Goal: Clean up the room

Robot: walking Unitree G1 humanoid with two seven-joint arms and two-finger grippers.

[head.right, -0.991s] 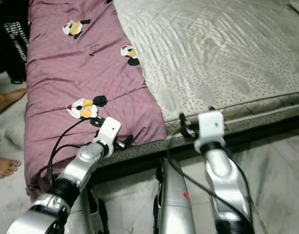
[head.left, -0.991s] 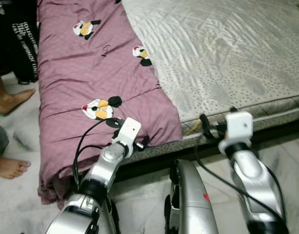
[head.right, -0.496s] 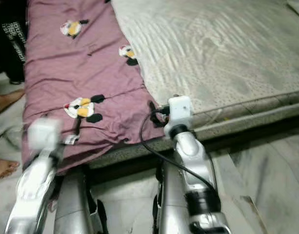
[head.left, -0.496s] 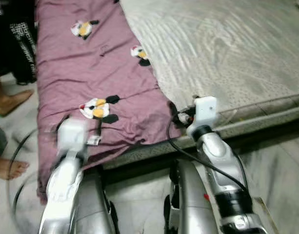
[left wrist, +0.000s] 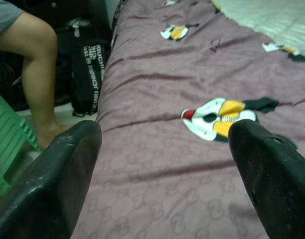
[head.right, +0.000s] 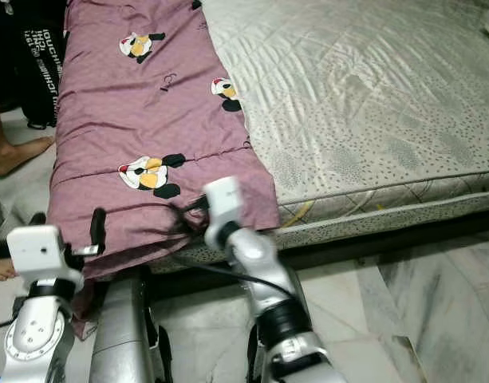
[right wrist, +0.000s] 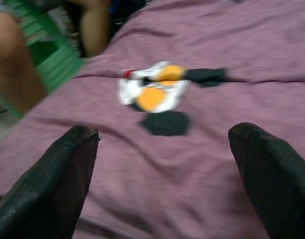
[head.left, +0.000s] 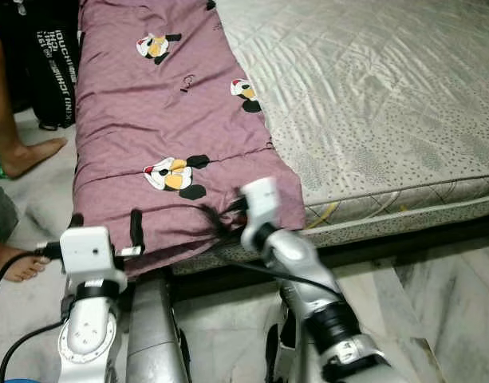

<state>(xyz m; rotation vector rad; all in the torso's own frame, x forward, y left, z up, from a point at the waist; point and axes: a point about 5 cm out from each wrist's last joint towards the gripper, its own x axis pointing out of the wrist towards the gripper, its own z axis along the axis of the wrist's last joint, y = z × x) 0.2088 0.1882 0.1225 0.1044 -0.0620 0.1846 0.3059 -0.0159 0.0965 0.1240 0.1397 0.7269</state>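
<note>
Now both claws hovered with fingers apart over the purple blanket (head.left: 172,136) at the bed's (head.left: 404,128) foot edge: left claw (head.left: 104,227), right claw (head.left: 220,217).

Mattress (head.left: 388,104): pale grey-green quilted cover, speckled along the near edge, on a low dark base; a yellow scrap shows at its front edge beside the purple cover.
Black bag (head.left: 57,72): white lettering down its side, standing on the floor against the bed's left corner.
Person: a bare leg (left wrist: 40,79) and foot (head.left: 33,155) just beside the bag.
Green plastic stool (left wrist: 8,142): next to the leg.
Floor (head.right: 435,311): pale marble tile.
</note>
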